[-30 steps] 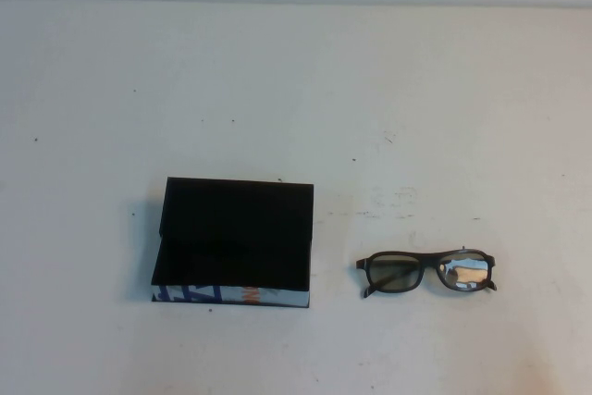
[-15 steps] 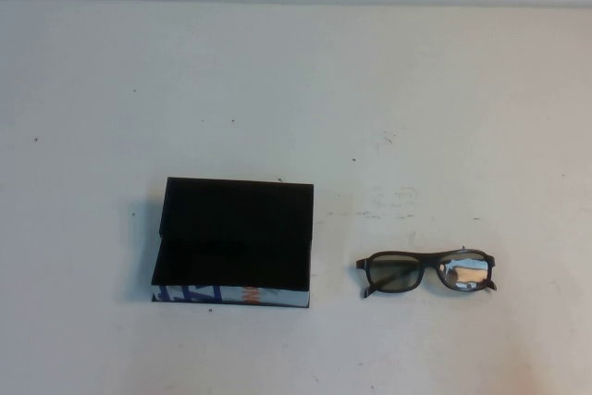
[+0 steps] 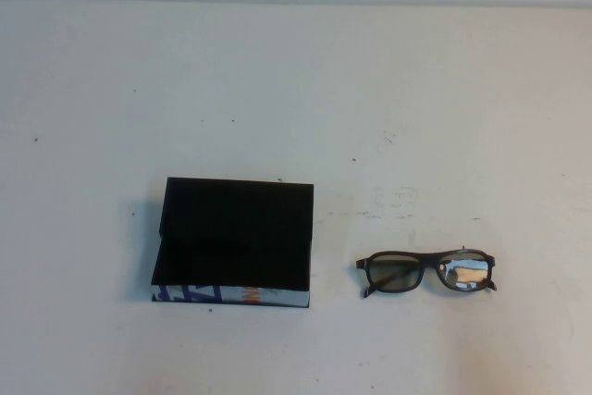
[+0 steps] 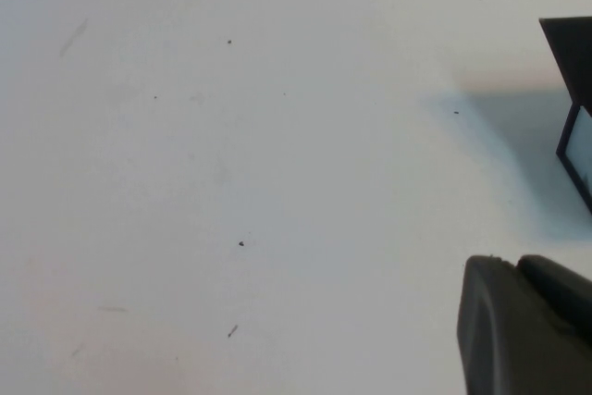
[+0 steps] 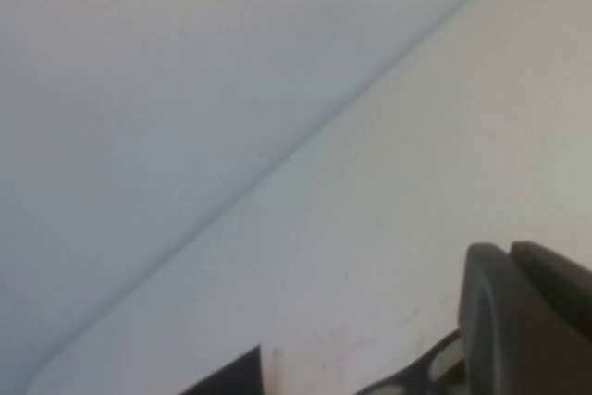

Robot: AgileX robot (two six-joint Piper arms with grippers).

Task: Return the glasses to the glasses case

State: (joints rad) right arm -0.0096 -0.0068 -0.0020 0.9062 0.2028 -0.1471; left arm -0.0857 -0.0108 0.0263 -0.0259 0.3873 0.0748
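White speckled table (image 4: pixel 231 164); a corner of the black glasses case (image 4: pixel 572 108) at one edge — shadow beside it — and part of the left gripper (image 4: pixel 523 326), dark, above the table.

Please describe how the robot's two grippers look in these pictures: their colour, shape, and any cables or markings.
Very little shows. The left gripper appears only in the left wrist view, as a dark grey, matte block with rounded corners and a seam between two parts. The right gripper looks the same in the right wrist view. No cables or markings are visible. The high view shows neither arm.
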